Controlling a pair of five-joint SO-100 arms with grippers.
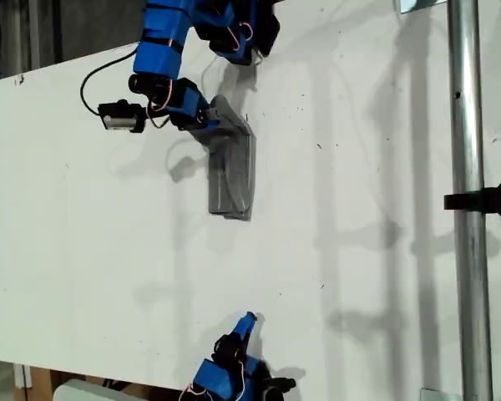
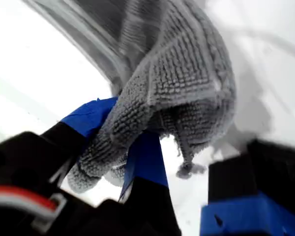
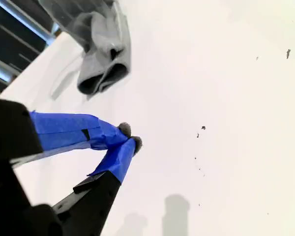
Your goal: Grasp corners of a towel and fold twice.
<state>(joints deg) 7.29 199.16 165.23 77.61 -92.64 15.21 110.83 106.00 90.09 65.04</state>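
Towel (image 1: 231,171) folded narrow on bench (image 1: 359,251), far end clamped in my first gripper (image 2: 137,147). My second gripper (image 3: 128,142) clenched, empty, well apart. Risk: fold springing open on release.

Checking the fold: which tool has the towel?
My first tool, at the exterior view's top, grips the towel; my second tool is shut, empty.

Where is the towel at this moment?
In the exterior view the towel lies folded on the white table, above the centre and toward the left. Its upper end is clamped in my first hand.
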